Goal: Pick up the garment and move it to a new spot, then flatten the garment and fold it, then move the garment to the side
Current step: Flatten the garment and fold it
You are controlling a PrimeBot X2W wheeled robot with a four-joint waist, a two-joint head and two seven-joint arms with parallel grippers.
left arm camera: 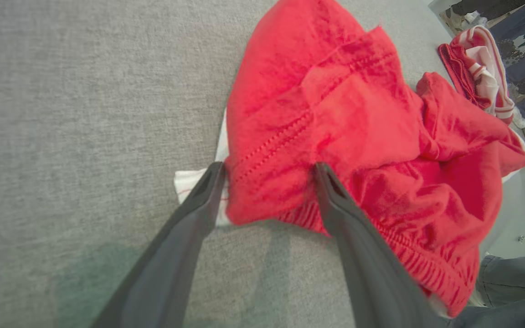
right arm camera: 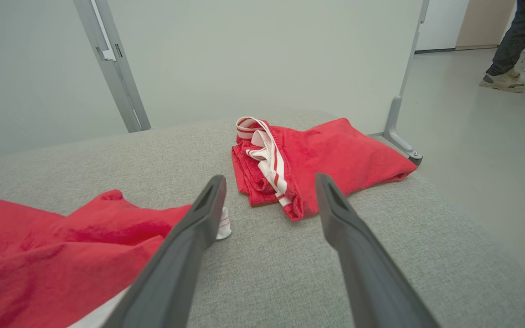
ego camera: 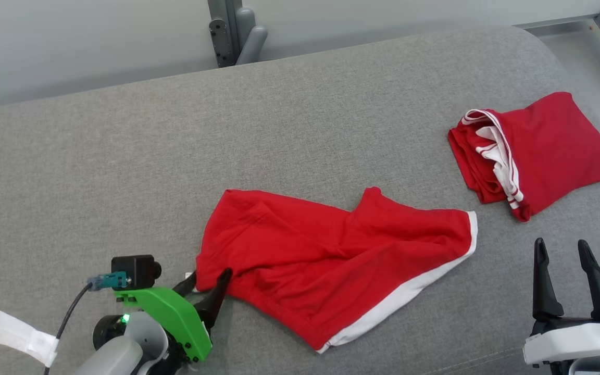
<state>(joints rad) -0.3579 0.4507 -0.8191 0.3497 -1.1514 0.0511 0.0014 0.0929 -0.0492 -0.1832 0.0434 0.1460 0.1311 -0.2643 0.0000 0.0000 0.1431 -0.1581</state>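
Garment, red with a white hem, lies rumpled on the grey worktop. Left hand has its fingers apart around one corner; right hand is apart too, empty.

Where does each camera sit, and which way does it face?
Head view: on the head, facing forward and down at gray cushion, loose red garment, folded red garment; left hand lower left, right hand lower right.
Left wrist view: on left wrist, along open fingers straddling the loose garment's edge.
Right wrist view: on right wrist, along open fingers toward the folded garment.
All share both garments.
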